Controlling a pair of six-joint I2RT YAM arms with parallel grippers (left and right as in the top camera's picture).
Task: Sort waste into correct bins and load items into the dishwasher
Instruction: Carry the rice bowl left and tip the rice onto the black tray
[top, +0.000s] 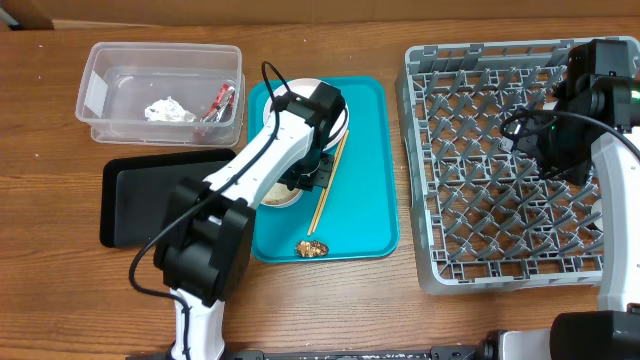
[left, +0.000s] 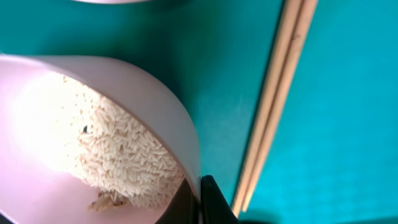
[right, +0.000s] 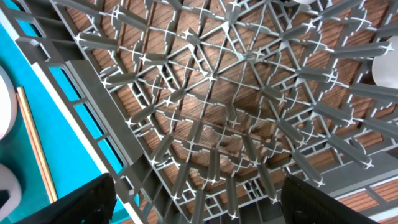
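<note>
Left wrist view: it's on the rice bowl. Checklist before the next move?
1. Grip: left gripper shut on the rice bowl rim, a finger each side: ok.
2. Bowl ready for the dish rack: rice inside: not ok, empty it first.
3. Chopsticks beside the bowl, not touching it: ok.
4. Black tray contents: partly hidden by the left arm: cannot tell.
5. Right gripper open over the rack, away from the teal tray: ok.
</note>
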